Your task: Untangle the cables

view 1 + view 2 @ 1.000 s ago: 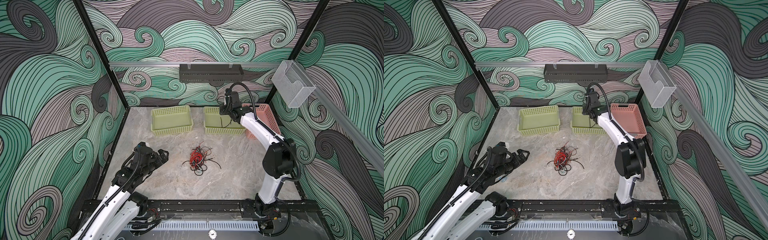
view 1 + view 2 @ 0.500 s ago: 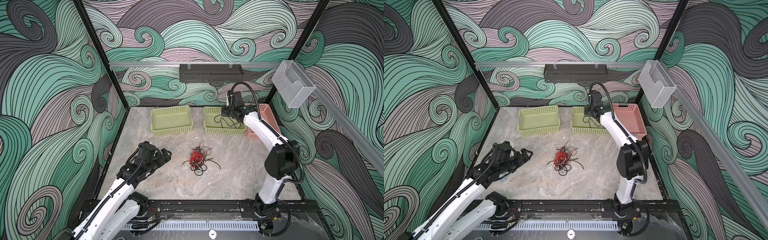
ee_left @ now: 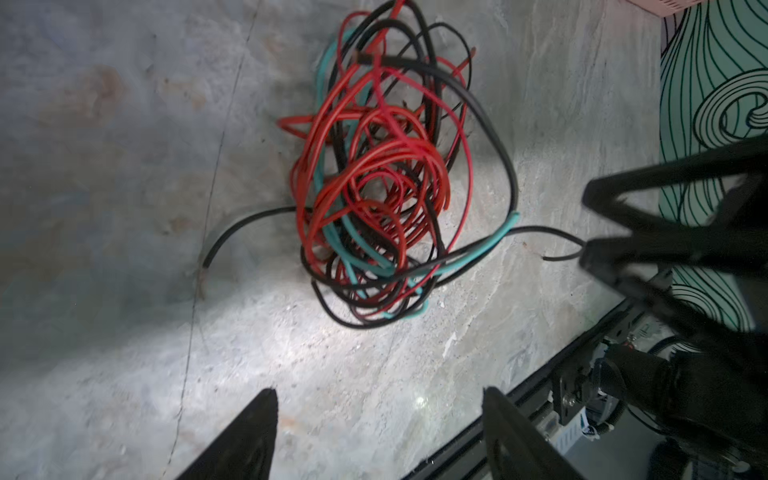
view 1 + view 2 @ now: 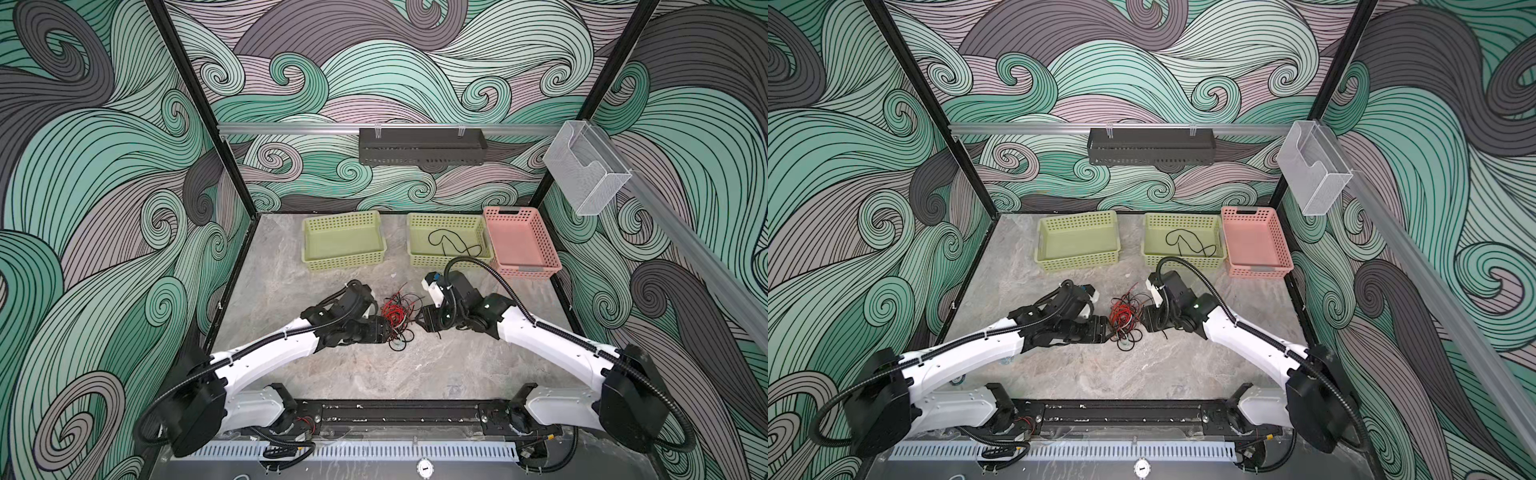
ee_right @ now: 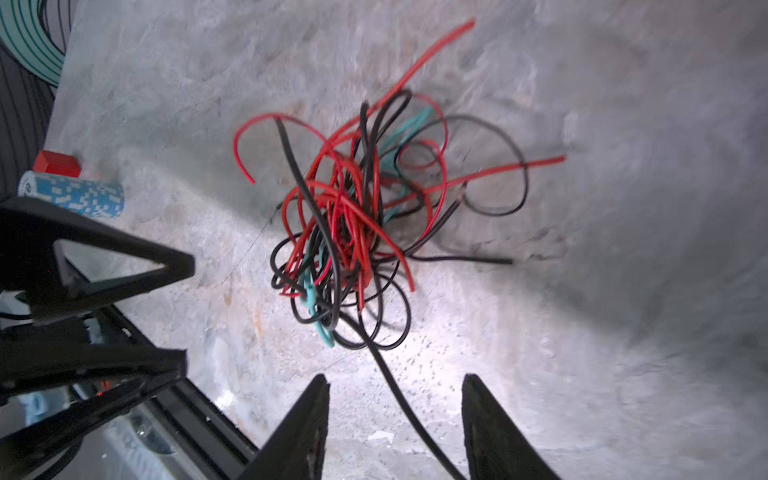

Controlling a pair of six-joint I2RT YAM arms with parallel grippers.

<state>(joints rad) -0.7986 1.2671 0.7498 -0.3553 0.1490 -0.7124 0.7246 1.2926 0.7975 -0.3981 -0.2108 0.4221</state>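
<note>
Finding one: the cables point(image 4: 397, 318) point(image 3: 374, 187) lie as a single tangle of red, black and teal strands on the grey counter point(image 4: 332, 374).

Finding two: the left pincer point(image 4: 384, 330) sits at the tangle's left edge in both top views. I cannot tell from there whether it touches any strand. In the left wrist view its jaws are spread, with only counter between them and the tangle just ahead of the fingertips.

Finding three: the right pincer point(image 4: 424, 319) point(image 5: 395, 380) sits at the tangle's right edge, low over the counter. Its jaws are likewise spread. In the right wrist view one black strand leaves the tangle and runs between the two fingers, not pinched.

Finding four: behind the tangle and slightly right stands a green basket point(image 4: 415, 257) holding a lone black cable point(image 4: 453, 245). A pink basket point(image 4: 540, 232) stands just beside it, farther right of the tangle. A second green basket point(image 4: 345, 262) stands behind the tangle to the left.
</note>
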